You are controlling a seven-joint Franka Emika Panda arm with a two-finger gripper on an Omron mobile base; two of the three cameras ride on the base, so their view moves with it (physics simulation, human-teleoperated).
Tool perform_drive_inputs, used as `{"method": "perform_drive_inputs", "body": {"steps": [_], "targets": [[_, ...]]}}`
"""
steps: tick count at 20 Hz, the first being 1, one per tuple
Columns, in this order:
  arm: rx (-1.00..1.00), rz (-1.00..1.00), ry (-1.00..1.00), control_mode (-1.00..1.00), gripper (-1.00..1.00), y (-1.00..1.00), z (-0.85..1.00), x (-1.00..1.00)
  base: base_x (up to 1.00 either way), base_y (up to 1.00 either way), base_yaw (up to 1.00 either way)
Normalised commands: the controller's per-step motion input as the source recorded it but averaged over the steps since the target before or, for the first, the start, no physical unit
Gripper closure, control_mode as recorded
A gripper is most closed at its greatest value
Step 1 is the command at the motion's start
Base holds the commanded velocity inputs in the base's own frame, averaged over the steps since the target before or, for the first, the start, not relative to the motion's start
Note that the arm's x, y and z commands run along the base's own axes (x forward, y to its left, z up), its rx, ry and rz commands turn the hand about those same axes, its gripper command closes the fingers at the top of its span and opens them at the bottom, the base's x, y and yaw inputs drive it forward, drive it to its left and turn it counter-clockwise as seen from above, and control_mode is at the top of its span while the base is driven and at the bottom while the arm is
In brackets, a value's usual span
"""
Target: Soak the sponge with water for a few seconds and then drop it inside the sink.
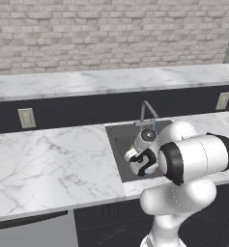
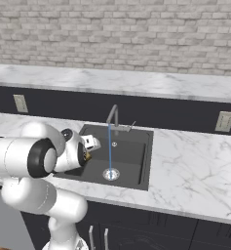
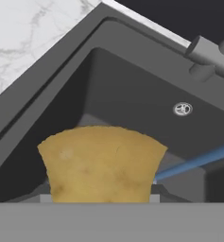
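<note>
My gripper (image 2: 89,149) hangs over the left part of the sink (image 2: 142,155) and is shut on the sponge (image 3: 101,163). The sponge is a mustard-yellow block, and a small edge of it (image 2: 87,156) peeks out under the hand. In the hand view it covers the space between the fingertips (image 3: 154,198). The water (image 2: 109,146) falls as a thin blue stream from the gooseneck faucet (image 2: 113,114) straight to the round drain (image 2: 111,174), unbroken. The sponge is left of the stream; the water (image 3: 193,163) passes behind its right edge. The hand (image 1: 141,159) hovers in the sink (image 1: 117,144).
White marble counter (image 1: 48,164) lies left of the basin and more counter (image 2: 195,166) lies to its right. Wall outlets (image 1: 26,117) (image 2: 224,121) sit on the dark backsplash. A small overflow hole (image 3: 183,109) marks the basin's back wall. The faucet (image 1: 146,108) rises behind the hand.
</note>
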Motion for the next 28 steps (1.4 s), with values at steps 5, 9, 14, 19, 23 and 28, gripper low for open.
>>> {"method": "perform_drive_inputs", "body": {"steps": [5, 9, 14, 19, 23, 28], "targets": [[0.00, 0.00, -0.04, -1.00, 1.00, 0.00, -0.20, 0.00, 0.00, 0.00, 0.00], [0.00, 0.00, -0.03, -1.00, 1.00, -0.03, -0.31, 0.00, 0.00, 0.00, 0.00], [0.00, 0.00, -0.01, -1.00, 1.00, 0.00, -0.27, -0.07, 0.00, 0.00, 0.00], [0.00, 0.00, 0.00, -1.00, 1.00, 0.00, -0.20, -0.23, 0.00, 0.00, 0.00], [0.00, 0.00, 0.00, -1.00, 1.00, -0.08, -0.07, -0.22, 0.00, 0.00, 0.00], [0.00, 0.00, -0.05, -1.00, 1.00, -0.29, 0.00, -0.03, 0.00, 0.00, 0.00]]}}
